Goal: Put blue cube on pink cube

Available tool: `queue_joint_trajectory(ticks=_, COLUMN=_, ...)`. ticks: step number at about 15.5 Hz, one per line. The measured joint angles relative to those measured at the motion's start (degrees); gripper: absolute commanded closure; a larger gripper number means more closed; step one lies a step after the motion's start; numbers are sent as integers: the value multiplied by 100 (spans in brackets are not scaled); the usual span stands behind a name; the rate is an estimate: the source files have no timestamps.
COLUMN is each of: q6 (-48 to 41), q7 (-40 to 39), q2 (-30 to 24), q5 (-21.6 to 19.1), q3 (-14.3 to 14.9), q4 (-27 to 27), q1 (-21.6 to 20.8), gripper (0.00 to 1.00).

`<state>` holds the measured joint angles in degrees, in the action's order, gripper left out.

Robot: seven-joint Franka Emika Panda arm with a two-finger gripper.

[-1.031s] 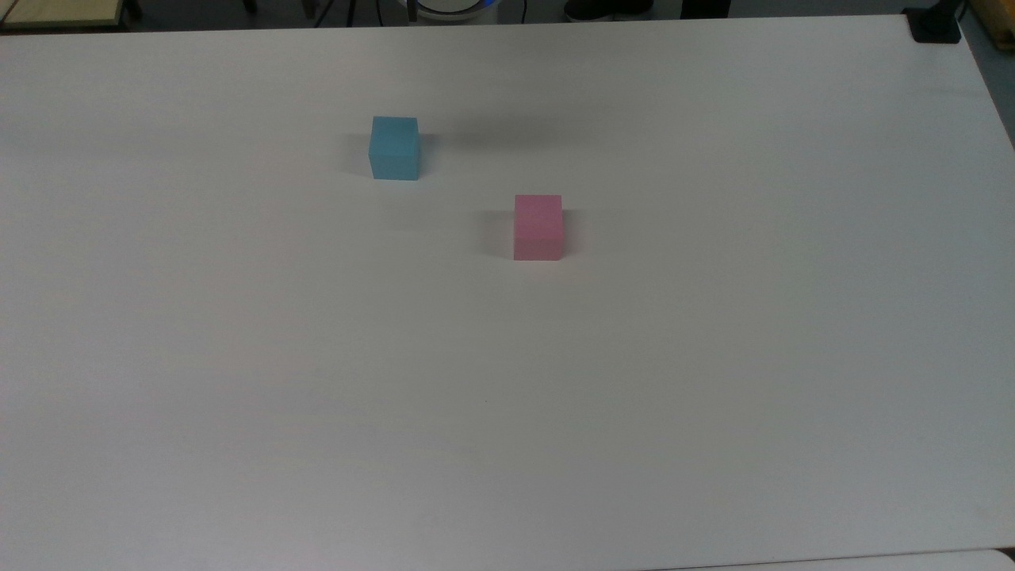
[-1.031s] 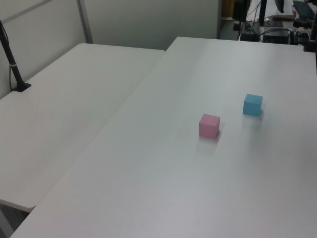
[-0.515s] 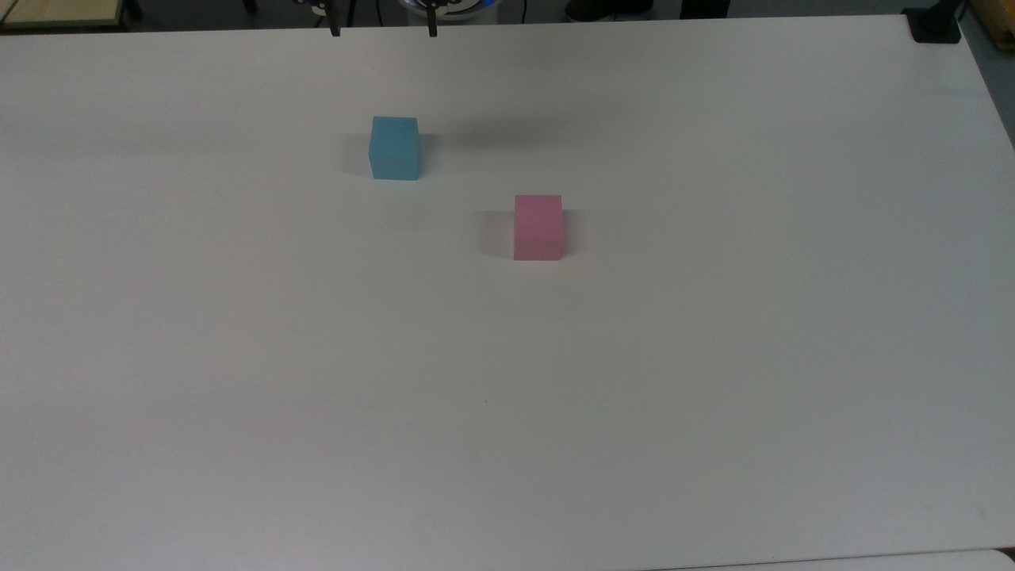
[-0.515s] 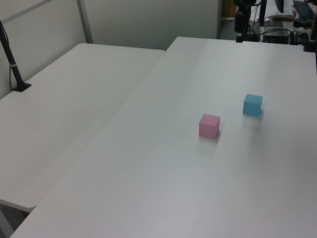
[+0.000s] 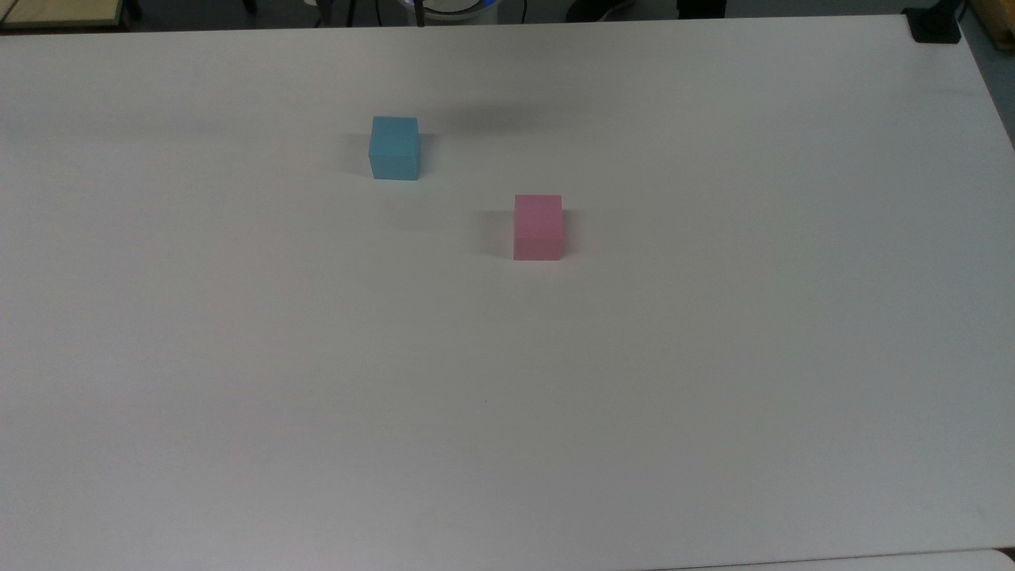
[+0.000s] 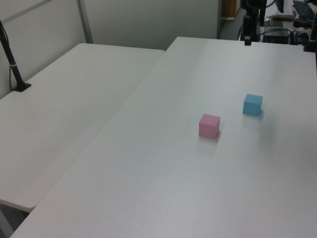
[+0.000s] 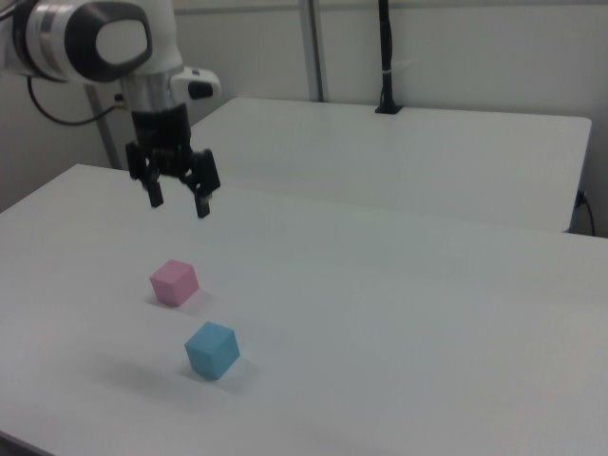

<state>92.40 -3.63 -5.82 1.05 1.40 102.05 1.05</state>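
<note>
Right view: gripper (image 7: pixel 179 202) aloft, both cubes untouched on the tabletop (image 7: pixel 399 313).

Fingers stand apart and grip nothing, hanging above the tabletop roughly over the blue cube. Blue cube (image 7: pixel 212 350) sits nearer the camera and slightly toward the right view's right of the pink one; the two are near but not touching. From the fingers, the blue cube lies almost straight down. Judgement: pick-up not yet begun; the coming move must descend squarely over the blue cube's flat faces.
</note>
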Motion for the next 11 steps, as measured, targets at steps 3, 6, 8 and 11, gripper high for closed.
queue_joint_trajectory(ticks=3, q6=512, q7=-102, q2=-426, q5=0, q3=1, q4=1021, q1=133, gripper=0)
queue_joint_trajectory(ticks=6, q6=1153, q7=-194, q2=-497, q5=0, q3=1, q4=1705, q1=210, gripper=0)
queue_joint_trajectory(ticks=8, q6=1793, q7=-229, q2=-496, q5=0, q3=2, q4=2190, q1=270, gripper=0)
queue_joint_trajectory(ticks=11, q6=2701, q7=-260, q2=-491, q5=1, q3=1, q4=2854, q1=316, gripper=0)
